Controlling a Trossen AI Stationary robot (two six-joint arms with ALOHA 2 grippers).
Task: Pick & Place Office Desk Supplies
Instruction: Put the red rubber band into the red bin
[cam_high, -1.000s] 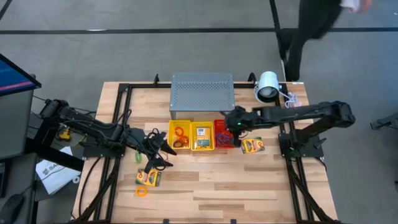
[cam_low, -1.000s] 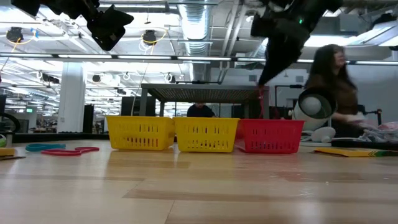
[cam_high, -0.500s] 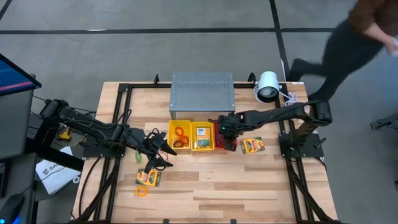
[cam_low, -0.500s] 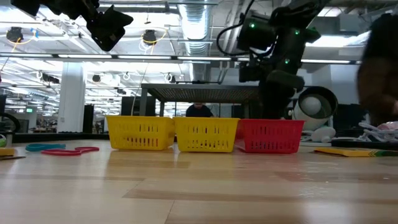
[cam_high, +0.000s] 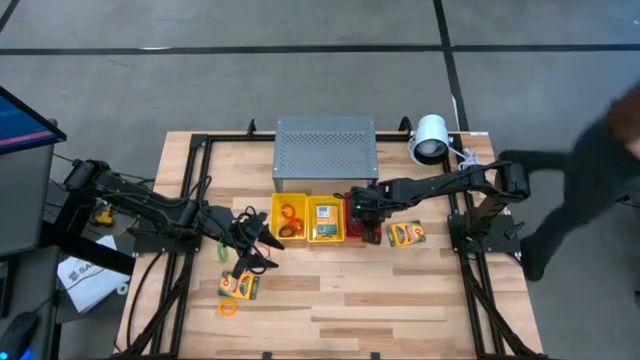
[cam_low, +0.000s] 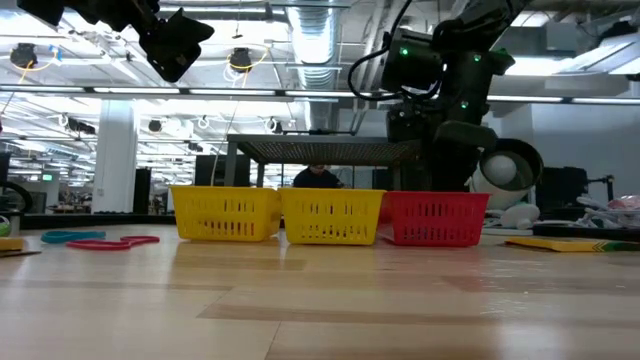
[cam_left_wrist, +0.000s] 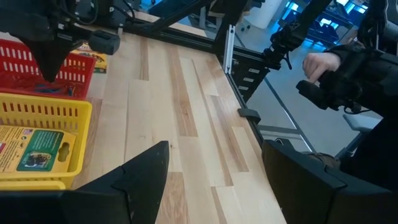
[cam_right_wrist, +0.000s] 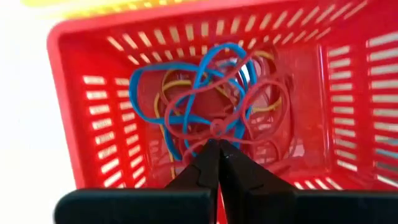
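At the centre of the high view the right gripper (cam_high: 361, 207) hangs over the red basket (cam_high: 358, 230), fingers together above its tangle of band loops (cam_right_wrist: 211, 112); the left gripper (cam_high: 252, 240), lower left, hovers with fingers apart above a card box (cam_high: 239, 286) on the surface (cam_high: 330, 300)

Low view: left arm (cam_low: 150, 30) is cut off by the top edge, its hand only partly in frame, and the red basket (cam_low: 435, 218) wall hides the right hand's tips plus whatever is inside; same for both yellow baskets (cam_low: 225, 214). High view: right hand (cam_high: 362, 207) covers most of the red basket, the bands in it can't be made out there, the label on the card box (cam_high: 405, 235) is too small to read, and the person (cam_high: 590, 180) at the right edge is motion-blurred and cropped. Right wrist view: the band loops (cam_right_wrist: 211, 106) are a tangle, so no count, and the basket's near and right sides run off the frame.
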